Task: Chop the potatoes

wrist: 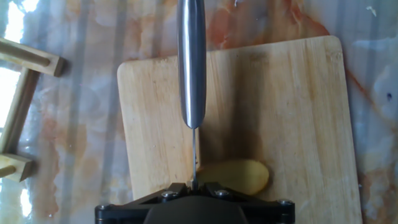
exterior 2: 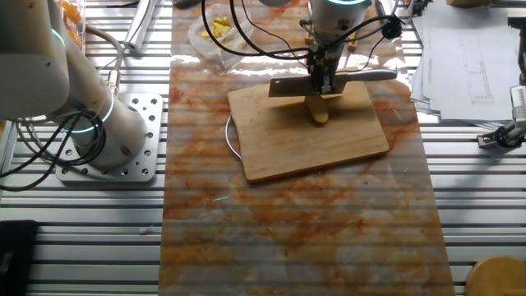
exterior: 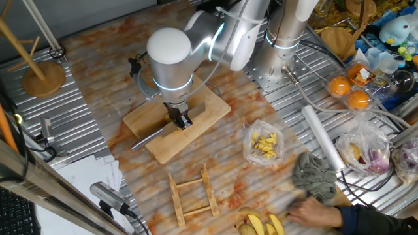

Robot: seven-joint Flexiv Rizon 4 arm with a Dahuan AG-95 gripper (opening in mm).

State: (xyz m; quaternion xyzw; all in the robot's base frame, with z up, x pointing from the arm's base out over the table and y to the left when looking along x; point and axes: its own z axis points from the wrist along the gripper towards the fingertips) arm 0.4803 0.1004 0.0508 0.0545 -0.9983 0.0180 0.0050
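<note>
Claw [exterior 2: 321, 85] clamped on knife [wrist: 191, 62], blade edge-down over potato [wrist: 239, 176], potato piece on cutting board [wrist: 292, 112], board on marbled tabletop [exterior 2: 304, 230], wooden rack [exterior: 191, 192] nearby

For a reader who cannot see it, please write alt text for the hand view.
Looking down past the robot hand, a knife with a metal handle is held edge-down over a pale yellow potato piece on a wooden cutting board. The board lies on a marbled orange-and-white table, with a wooden rack at the left edge.
</note>
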